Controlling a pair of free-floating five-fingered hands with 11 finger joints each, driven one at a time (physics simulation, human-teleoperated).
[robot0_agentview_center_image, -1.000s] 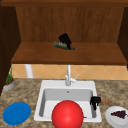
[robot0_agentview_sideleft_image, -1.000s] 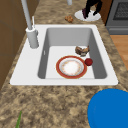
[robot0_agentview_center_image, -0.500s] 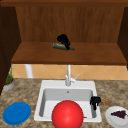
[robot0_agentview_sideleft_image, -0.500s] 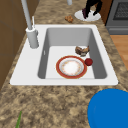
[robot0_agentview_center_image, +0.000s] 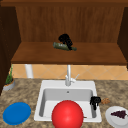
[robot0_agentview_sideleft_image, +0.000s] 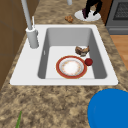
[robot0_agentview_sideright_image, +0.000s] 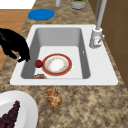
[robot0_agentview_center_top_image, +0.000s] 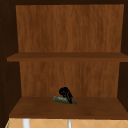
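My left hand (robot0_agentview_center_image: 65, 39) is up at the wooden shelf (robot0_agentview_center_image: 37, 53), fingers curled over a green bottle (robot0_agentview_center_image: 60, 46) that lies on its side near the shelf's back. The upper view shows that hand (robot0_agentview_center_top_image: 65, 92) on top of the bottle (robot0_agentview_center_top_image: 60, 99). My right hand (robot0_agentview_center_image: 95, 100) hangs over the sink's right rim (robot0_agentview_center_image: 98, 117) with fingers relaxed downward, holding nothing. In the right side view it (robot0_agentview_sideright_image: 15, 45) hovers to the left of a small red fruit (robot0_agentview_sideright_image: 38, 63) in the basin.
In the sink lie a red-rimmed plate (robot0_agentview_sideleft_image: 71, 67), the red fruit (robot0_agentview_sideleft_image: 88, 61) and a brown scrap (robot0_agentview_sideleft_image: 82, 50). A faucet (robot0_agentview_center_image: 68, 75) stands behind. A blue plate (robot0_agentview_center_image: 17, 113) sits left; a white plate (robot0_agentview_sideright_image: 25, 102) of grapes (robot0_agentview_sideright_image: 10, 117) and a pastry (robot0_agentview_sideright_image: 53, 97) sit right.
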